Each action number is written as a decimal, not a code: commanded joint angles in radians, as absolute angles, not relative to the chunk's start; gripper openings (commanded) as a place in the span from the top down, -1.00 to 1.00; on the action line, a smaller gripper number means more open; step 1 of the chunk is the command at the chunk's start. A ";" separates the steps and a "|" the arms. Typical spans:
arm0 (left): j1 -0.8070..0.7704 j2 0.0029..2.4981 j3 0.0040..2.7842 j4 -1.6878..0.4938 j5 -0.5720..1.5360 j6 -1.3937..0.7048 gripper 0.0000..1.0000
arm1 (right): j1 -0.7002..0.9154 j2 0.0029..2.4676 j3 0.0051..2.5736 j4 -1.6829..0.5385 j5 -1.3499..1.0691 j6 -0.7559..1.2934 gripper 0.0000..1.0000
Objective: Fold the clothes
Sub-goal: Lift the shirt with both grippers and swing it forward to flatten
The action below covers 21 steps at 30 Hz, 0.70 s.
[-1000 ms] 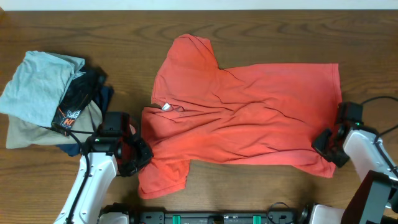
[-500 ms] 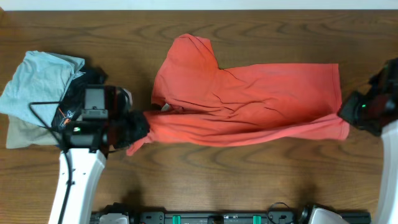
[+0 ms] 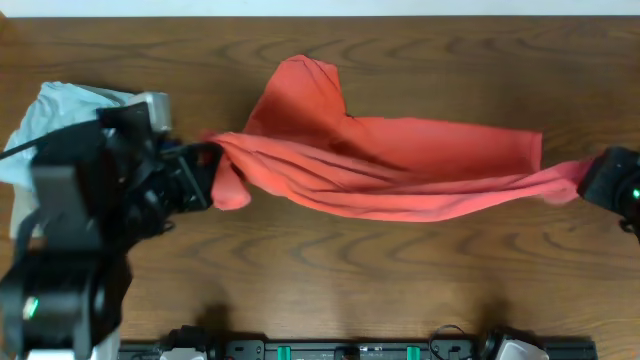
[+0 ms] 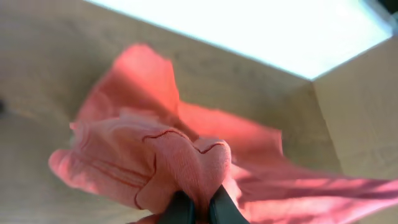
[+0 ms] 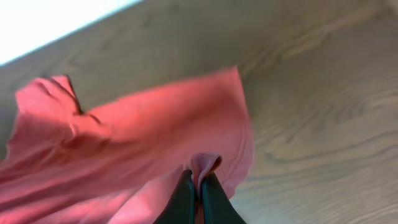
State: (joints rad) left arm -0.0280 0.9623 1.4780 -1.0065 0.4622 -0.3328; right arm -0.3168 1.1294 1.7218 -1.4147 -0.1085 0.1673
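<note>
The red-orange T-shirt (image 3: 380, 165) hangs stretched in the air between both grippers, its near edge lifted off the table. One sleeve (image 3: 300, 85) still points toward the far side. My left gripper (image 3: 205, 175) is shut on the shirt's left end, cloth bunched between its black fingers (image 4: 181, 208). At the right edge, my right gripper (image 3: 598, 180) is shut on a pinched fold of the hem (image 5: 205, 165). The same shirt fills the left wrist view (image 4: 155, 162) and the right wrist view (image 5: 124, 137). No lettering or neck tag shows.
A pile of folded garments with a light blue-grey shirt (image 3: 45, 120) on top lies at the left, partly hidden behind my raised left arm (image 3: 80, 220). Bare wooden table (image 3: 350, 290) shows in front of the shirt.
Both grippers have risen and moved toward the far side with the shirt's near edge. The shirt went from lying flat to a taut band strung between them. The left arm now looms large.
</note>
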 commanded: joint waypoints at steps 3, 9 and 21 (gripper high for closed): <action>-0.023 0.871 1.567 -1.039 0.255 -0.250 0.88 | -0.324 1.083 1.850 -1.429 -0.083 0.140 0.98; -0.023 0.819 1.645 -1.052 0.165 -0.221 0.88 | -0.324 1.077 2.009 -1.441 0.051 0.146 0.98; -0.024 0.966 1.671 -1.044 0.260 -0.221 0.88 | -0.324 1.206 2.041 -1.428 -0.012 0.116 0.98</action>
State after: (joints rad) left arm -0.0280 0.8772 1.6619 -1.0481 0.2104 -0.2348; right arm -0.3168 1.1221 2.0483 -1.4246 0.0475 0.1577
